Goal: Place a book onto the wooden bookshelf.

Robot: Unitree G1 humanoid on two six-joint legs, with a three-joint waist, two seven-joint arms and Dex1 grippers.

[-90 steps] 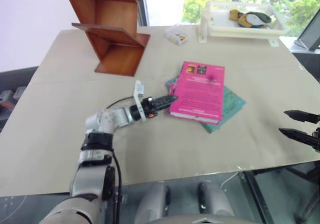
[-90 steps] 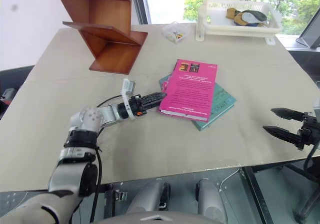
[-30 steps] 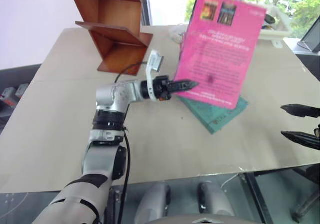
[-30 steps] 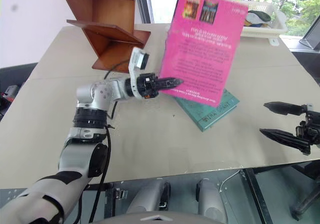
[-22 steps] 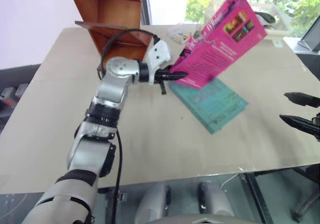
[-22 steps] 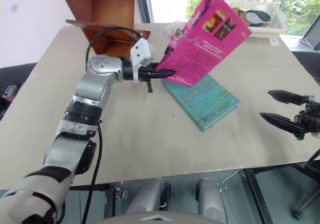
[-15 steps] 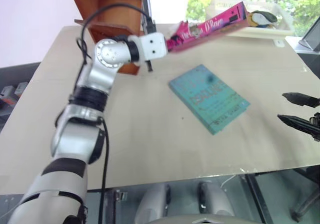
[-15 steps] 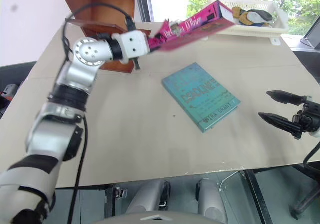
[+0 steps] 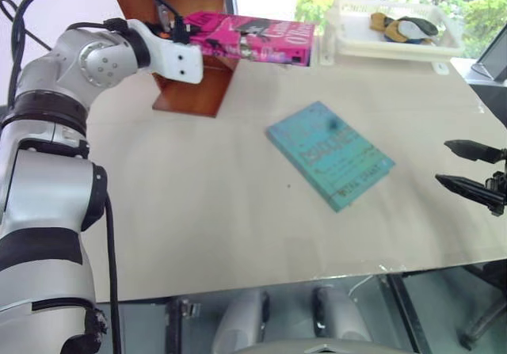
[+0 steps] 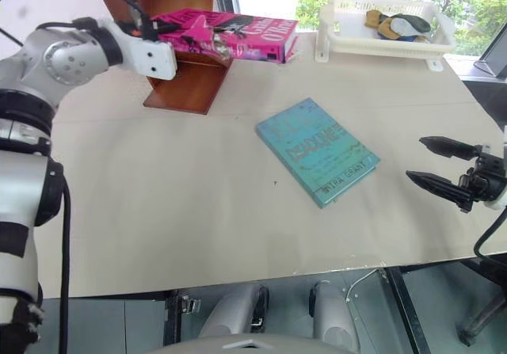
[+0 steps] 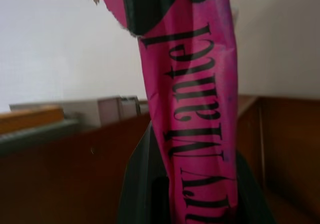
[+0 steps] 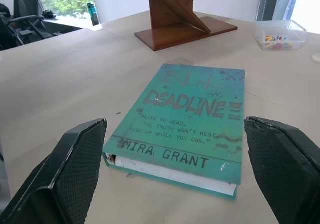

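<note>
The pink book [image 9: 253, 39] hangs level in the air, spine toward me, one end right in front of the wooden bookshelf [image 9: 190, 93] at the table's far left. My left gripper [image 9: 192, 33] is shut on that end of the book. In the left wrist view the book's spine [image 11: 197, 108] rises between the fingers, with the bookshelf's brown boards [image 11: 60, 174] behind. Whether the book touches a board I cannot tell. My right gripper [image 9: 467, 169] stands open and holds nothing at the table's right edge.
A teal-green book [image 9: 330, 154] lies flat mid-table, right in front of the open right fingers [image 12: 75, 169]. A white tray [image 9: 380, 41] with some items sits at the back right. A small clear box [image 12: 280, 33] stands near the bookshelf.
The left arm swung the pink book up and leftward to the bookshelf and turned its spine toward me. The right gripper moved a little.
</note>
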